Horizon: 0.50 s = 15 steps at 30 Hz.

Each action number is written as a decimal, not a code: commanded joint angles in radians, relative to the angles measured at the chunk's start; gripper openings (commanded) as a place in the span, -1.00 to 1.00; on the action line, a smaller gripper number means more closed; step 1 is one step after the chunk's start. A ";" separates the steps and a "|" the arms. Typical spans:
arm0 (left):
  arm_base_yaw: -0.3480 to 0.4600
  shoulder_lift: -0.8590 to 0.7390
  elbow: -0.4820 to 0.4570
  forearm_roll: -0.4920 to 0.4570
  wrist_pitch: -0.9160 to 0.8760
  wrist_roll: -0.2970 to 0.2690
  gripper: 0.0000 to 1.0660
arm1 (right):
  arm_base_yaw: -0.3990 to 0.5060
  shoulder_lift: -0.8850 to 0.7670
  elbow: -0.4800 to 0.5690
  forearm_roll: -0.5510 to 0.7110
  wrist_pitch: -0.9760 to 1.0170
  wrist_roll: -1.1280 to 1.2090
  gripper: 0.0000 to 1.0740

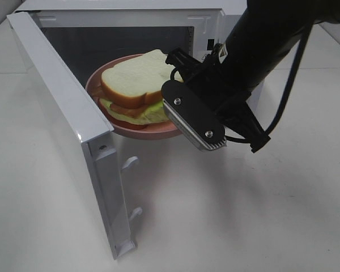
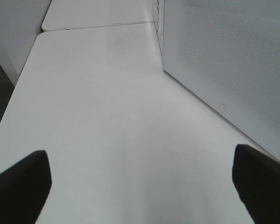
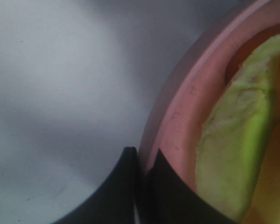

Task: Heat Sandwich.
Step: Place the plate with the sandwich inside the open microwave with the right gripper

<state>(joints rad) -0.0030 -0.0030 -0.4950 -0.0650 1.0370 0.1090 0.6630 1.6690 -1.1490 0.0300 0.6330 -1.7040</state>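
White table (image 1: pixel 243 215) is carrying a white microwave (image 1: pixel 130 14) with its door (image 1: pixel 68 107) hanging wide open. Sandwich (image 1: pixel 137 85) is sitting on a pink plate (image 1: pixel 153 131), roughly half inside the microwave's mouth, with the plate's near edge poking out; can't tell if the plate is resting on the oven floor or hanging in the air. Right claw (image 3: pixel 143 156) is pinching the plate's rim, jaws closed right down on it. Left claw (image 2: pixel 140 182) is hanging wide apart, holding nothing, over the table beside the microwave's outer wall. Risks, judging: the thin rim grip is looking easy to slip, so the plate could be tipping and the sandwich sliding off. The plate edge could be catching the opening's side, and the door wouldn't be shutting with the plate sticking out. Sandwich is showing one thick white slice, brown crust, and green-yellow leaf plus something reddish beneath. Its top slice is sitting slightly askew, nearly covering the plate.
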 commanded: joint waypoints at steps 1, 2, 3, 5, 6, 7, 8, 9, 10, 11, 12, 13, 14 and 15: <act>0.002 -0.023 0.001 0.001 -0.008 -0.002 0.94 | 0.004 0.023 -0.036 0.017 -0.029 -0.022 -0.99; 0.002 -0.023 0.001 0.001 -0.008 -0.002 0.94 | 0.004 0.023 -0.036 0.017 -0.029 -0.022 -0.99; 0.002 -0.023 0.001 0.001 -0.008 -0.002 0.94 | 0.004 0.040 -0.053 0.019 -0.028 -0.029 -0.99; 0.002 -0.023 0.001 0.001 -0.008 -0.002 0.94 | 0.004 0.054 -0.067 0.019 -0.028 -0.030 -0.99; 0.002 -0.023 0.001 0.001 -0.008 -0.002 0.94 | 0.004 0.054 -0.067 0.019 -0.028 -0.030 -0.99; 0.002 -0.023 0.001 0.001 -0.008 -0.002 0.94 | 0.004 0.067 -0.085 0.020 -0.030 -0.034 -0.99; 0.002 -0.023 0.001 0.001 -0.008 -0.002 0.94 | 0.004 0.073 -0.092 0.020 -0.030 -0.035 -0.99; 0.002 -0.023 0.001 0.001 -0.008 -0.002 0.94 | 0.004 0.081 -0.100 0.020 -0.031 -0.036 -0.99; 0.002 -0.023 0.001 0.001 -0.008 -0.002 0.94 | 0.004 0.088 -0.107 0.020 -0.033 -0.036 -0.99; 0.002 -0.023 0.001 0.001 -0.008 -0.002 0.94 | 0.004 0.088 -0.107 0.020 -0.033 -0.036 -0.99; 0.002 -0.023 0.001 0.001 -0.008 -0.002 0.94 | 0.004 0.103 -0.121 0.022 -0.039 -0.036 -0.99; 0.002 -0.023 0.001 0.001 -0.008 -0.002 0.94 | 0.004 0.111 -0.127 0.023 -0.045 -0.036 -0.99; 0.002 -0.023 0.001 0.001 -0.008 -0.002 0.94 | 0.004 0.119 -0.135 0.023 -0.046 -0.036 -0.99; 0.002 -0.023 0.001 0.001 -0.008 -0.002 0.94 | 0.004 0.128 -0.144 0.023 -0.047 -0.036 -0.99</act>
<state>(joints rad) -0.0030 -0.0030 -0.4950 -0.0650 1.0370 0.1090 0.6630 1.7920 -1.2730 0.0380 0.6180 -1.7280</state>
